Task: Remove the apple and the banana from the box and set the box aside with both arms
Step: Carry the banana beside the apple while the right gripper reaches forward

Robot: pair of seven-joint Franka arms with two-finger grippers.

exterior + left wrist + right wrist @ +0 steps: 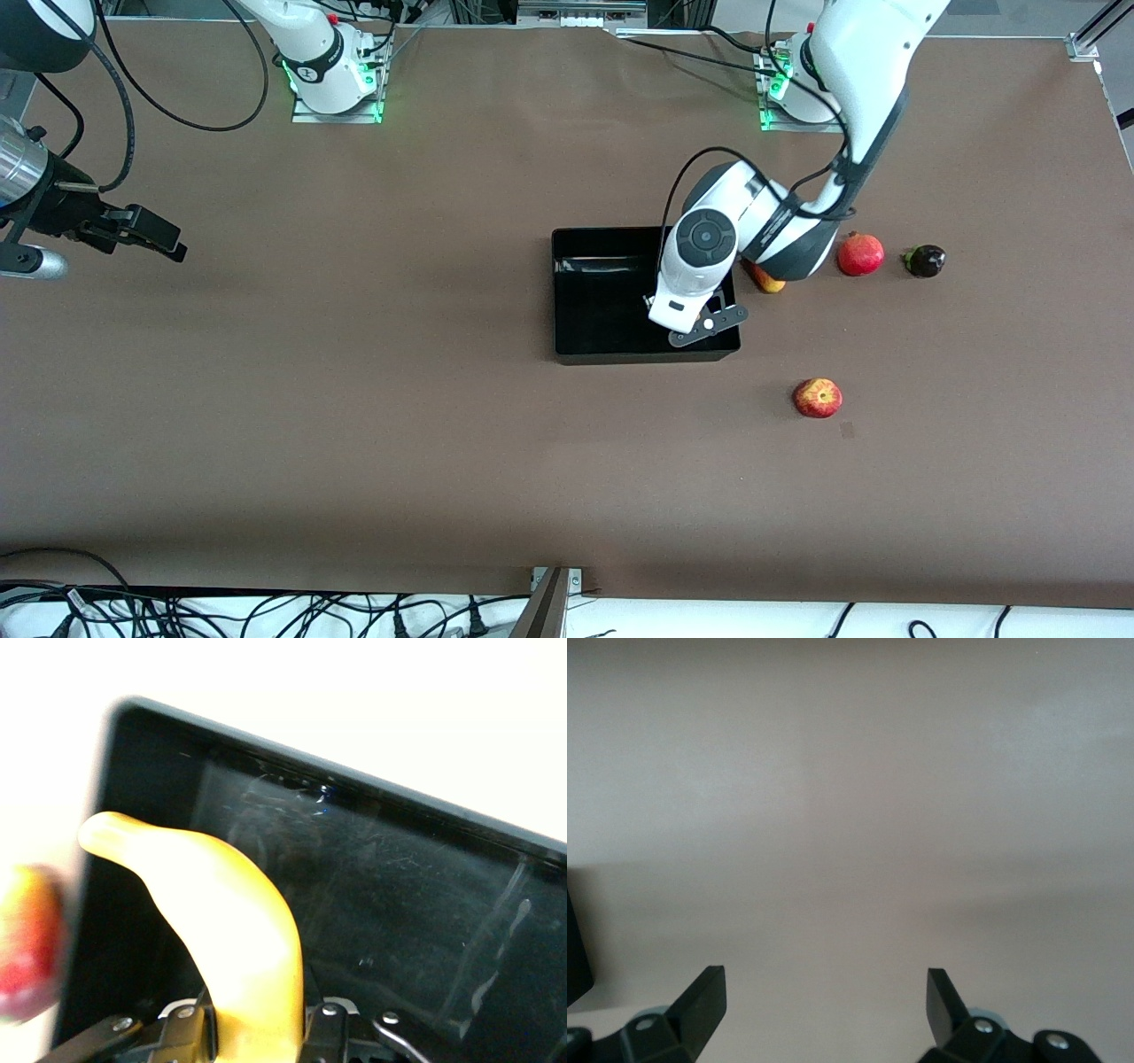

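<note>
Apple [817, 398] is out; I'm on the banana [232, 939].
Left gripper [706, 323] clamps it above the box [602, 292], apple at its four o'clock; next, set it down outside. Right gripper [826, 1003] waits open.

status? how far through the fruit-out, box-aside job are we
Done: the apple lies on the table, outside the box and nearer the front camera. In hand: the left gripper is up over the box, shut on the banana, already lifted off the box floor. Left: set the banana down outside, then shift the box with both arms. The right gripper waits open over bare table at its own end.
</note>
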